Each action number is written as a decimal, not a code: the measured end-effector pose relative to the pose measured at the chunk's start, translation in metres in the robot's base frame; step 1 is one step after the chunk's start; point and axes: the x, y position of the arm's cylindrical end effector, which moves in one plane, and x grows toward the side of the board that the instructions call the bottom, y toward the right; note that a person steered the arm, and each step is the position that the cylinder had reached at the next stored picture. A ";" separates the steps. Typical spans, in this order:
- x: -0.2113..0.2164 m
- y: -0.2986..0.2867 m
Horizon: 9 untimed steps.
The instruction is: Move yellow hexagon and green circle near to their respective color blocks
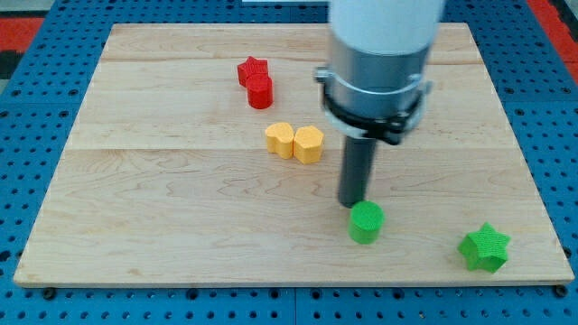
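The yellow hexagon (309, 143) sits at the board's middle, touching another yellow block (280, 140) on its left. The green circle (367, 222) lies toward the view's bottom, right of centre. The green star (485, 247) is near the bottom right corner, well apart from the circle. My tip (350, 205) is just at the green circle's upper left edge, touching or nearly touching it. The rod hangs from the big grey arm body (379, 63) above.
A red star (252, 69) and a red cylinder (260, 91) touch each other near the view's top, left of centre. The wooden board (135, 199) lies on a blue pegboard.
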 end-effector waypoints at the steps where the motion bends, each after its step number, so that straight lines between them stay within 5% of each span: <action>1: 0.003 0.005; 2: 0.016 -0.031; 5: 0.053 0.041; 9: 0.077 0.014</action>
